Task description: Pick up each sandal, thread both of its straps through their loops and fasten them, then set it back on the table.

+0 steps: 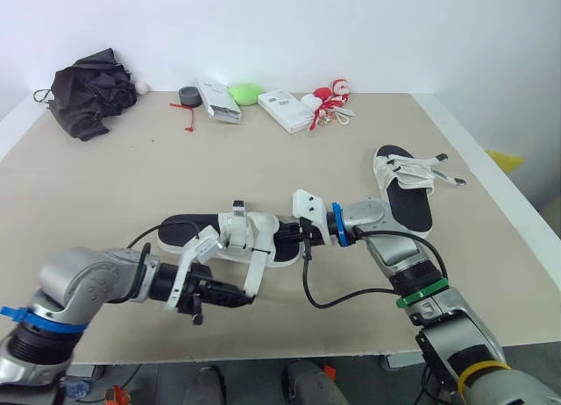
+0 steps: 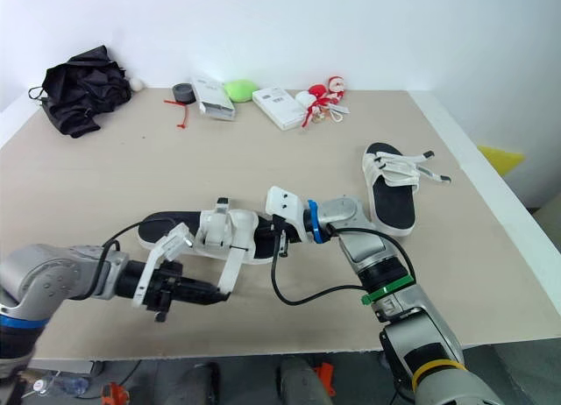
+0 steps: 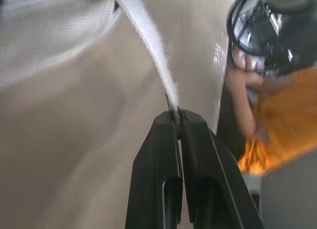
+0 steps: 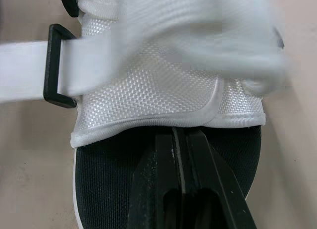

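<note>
The near sandal (image 1: 188, 233), black-soled with white straps, lies flat on the table in front of me. My left gripper (image 1: 248, 293) is shut on the tip of its long white strap (image 3: 148, 40), which runs taut from the upper down to the fingertips (image 3: 168, 121). My right gripper (image 4: 179, 132) is shut, its tips resting on the black footbed at the hem of the white upper (image 4: 163, 90). A strap passes through a black loop (image 4: 52, 65) there. The second sandal (image 1: 405, 195) lies to the right with its straps (image 1: 438, 170) loose.
At the table's far edge sit a black bundle of cloth (image 1: 88, 89), a grey tape roll (image 1: 188, 95), two white boxes (image 1: 285, 110), a green object (image 1: 245, 93) and a red-and-white toy (image 1: 329, 96). A black cable (image 1: 324, 295) loops off my right wrist.
</note>
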